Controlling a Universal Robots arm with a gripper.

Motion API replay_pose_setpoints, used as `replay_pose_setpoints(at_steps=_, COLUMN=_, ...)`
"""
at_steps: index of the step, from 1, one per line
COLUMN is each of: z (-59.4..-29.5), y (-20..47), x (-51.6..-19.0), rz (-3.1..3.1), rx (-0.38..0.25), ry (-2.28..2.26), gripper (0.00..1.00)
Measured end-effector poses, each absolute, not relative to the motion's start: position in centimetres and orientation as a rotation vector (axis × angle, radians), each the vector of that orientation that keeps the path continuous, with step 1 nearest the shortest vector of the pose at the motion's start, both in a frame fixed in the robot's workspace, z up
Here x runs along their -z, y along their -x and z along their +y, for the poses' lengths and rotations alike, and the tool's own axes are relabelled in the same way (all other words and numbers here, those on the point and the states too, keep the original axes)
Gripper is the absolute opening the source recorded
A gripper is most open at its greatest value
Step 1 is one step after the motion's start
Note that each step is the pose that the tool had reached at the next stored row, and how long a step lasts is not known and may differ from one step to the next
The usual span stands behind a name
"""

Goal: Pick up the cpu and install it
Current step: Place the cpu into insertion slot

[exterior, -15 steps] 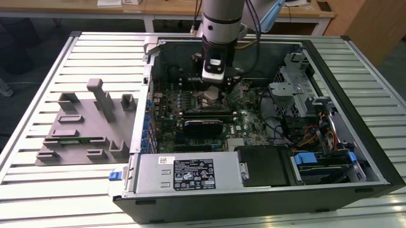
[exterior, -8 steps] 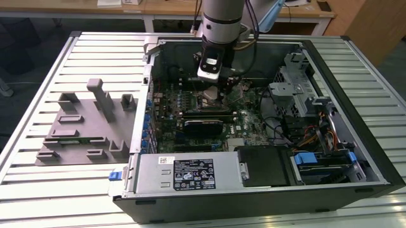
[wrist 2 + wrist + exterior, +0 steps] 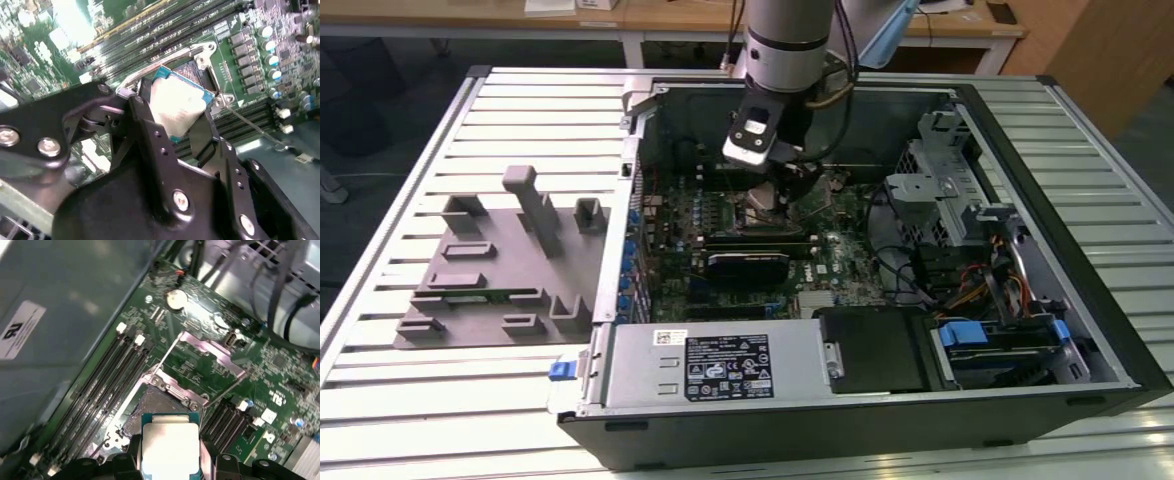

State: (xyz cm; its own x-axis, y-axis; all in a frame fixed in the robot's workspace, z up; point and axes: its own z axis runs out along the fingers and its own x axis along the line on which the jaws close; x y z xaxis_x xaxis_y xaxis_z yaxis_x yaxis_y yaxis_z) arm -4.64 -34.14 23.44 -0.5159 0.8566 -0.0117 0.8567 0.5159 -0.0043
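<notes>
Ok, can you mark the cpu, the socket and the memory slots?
cpu [image 3: 170, 445], first wrist view, middle of its silvery top.
socket [image 3: 157, 405], first wrist view, dark bed inside its metal frame.
memory slots [image 3: 107, 385], first wrist view, midway along the black slots.

- In the second wrist view, I see black fingers [image 3: 149, 131] covering one cpu [image 3: 177, 102] corner.
- I cannot tell whether the cpu touches the socket [image 3: 155, 407].
</notes>
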Motion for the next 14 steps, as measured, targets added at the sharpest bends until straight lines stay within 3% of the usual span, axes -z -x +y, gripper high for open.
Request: replay_pose_setpoints(at_steps=14, z=-34.14, y=4.64, x=-23.32, rz=2.511, rx=0.016, ry=-1.877, gripper=0.54)
